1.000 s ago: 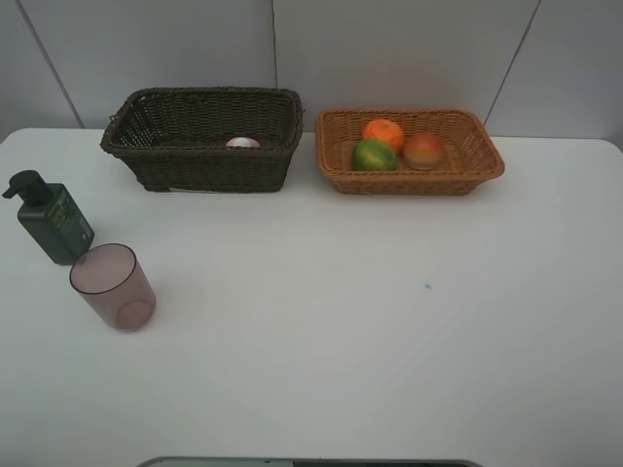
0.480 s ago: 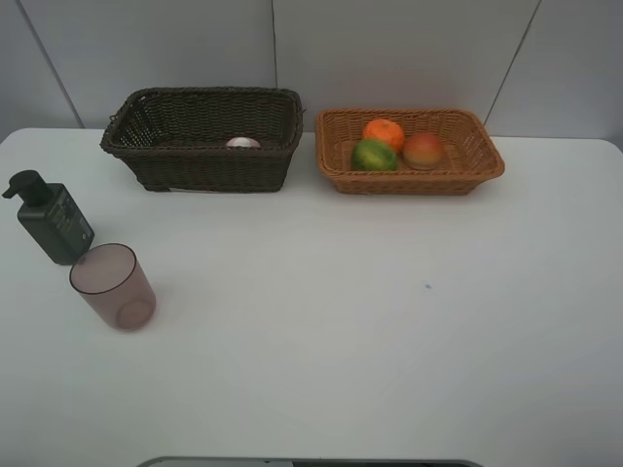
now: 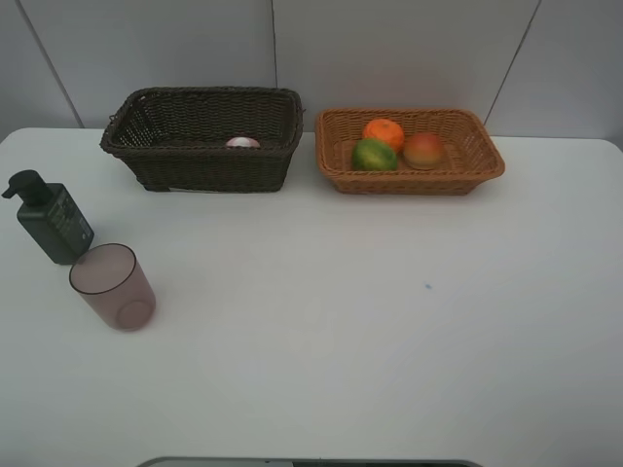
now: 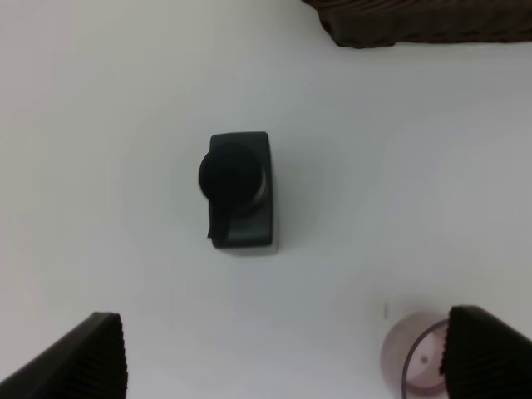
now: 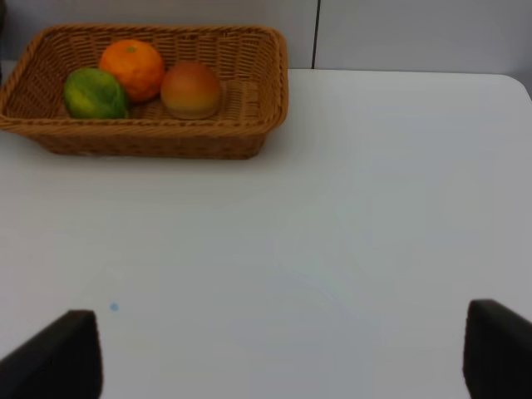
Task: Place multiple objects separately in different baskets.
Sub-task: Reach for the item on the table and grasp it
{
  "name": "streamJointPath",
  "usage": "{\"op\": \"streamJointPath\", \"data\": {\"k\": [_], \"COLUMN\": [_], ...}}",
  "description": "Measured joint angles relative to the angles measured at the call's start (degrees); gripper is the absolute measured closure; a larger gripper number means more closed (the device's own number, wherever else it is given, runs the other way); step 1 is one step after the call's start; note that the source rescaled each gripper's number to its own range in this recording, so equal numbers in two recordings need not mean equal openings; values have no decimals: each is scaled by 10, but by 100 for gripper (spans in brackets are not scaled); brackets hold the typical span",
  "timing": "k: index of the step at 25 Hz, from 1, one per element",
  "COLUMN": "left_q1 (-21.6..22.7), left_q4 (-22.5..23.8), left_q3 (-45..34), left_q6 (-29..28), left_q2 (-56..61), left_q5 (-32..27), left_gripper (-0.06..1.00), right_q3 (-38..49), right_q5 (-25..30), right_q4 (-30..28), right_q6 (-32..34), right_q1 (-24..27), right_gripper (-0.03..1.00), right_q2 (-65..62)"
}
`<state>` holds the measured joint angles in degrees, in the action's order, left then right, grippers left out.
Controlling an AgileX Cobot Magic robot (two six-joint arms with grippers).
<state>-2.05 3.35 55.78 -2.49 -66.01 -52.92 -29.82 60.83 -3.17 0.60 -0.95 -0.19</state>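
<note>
The orange-tan basket (image 3: 482,165) holds the orange (image 3: 384,132), the green fruit (image 3: 374,155) and the red-yellow fruit (image 3: 424,151). Inside the dark brown basket (image 3: 204,163) only a small pink and white roundish thing shows. On the table's left stand the dark green pump bottle (image 3: 54,219) and the mauve cup (image 3: 113,286). Neither arm appears in the high view. My left gripper (image 4: 283,357) is open, looking down at a slant on the pump bottle (image 4: 239,191), the cup (image 4: 416,362) beside one fingertip. Open too, my right gripper (image 5: 283,353) faces the tan basket (image 5: 208,137) from a distance, empty.
The white table (image 3: 389,321) ends at a grey panelled wall behind the baskets. A corner of the dark basket (image 4: 416,21) shows in the left wrist view. A small dark speck (image 3: 426,286) marks the tabletop.
</note>
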Motion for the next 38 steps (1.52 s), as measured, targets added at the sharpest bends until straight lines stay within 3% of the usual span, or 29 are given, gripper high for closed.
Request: {"op": "streamJointPath", "data": {"k": [5,12,38], "left_q1": [24,72,73], "left_q4": [-17,-25,-34], "left_q3": [84,101,102], "left_q6": [0,3,28], "left_q2": [-111,-179,-377], "left_q5": [-45,-56,56], "left_gripper": [-4,-4,-4], "right_q3": [0,0,0], "right_q5": [0,0,0], "right_q4": [0,0,0], "right_q6": [0,0,0], "right_q1": [0,0,0], "right_gripper": [11,11,11], "right_q2": [0,0,0]}}
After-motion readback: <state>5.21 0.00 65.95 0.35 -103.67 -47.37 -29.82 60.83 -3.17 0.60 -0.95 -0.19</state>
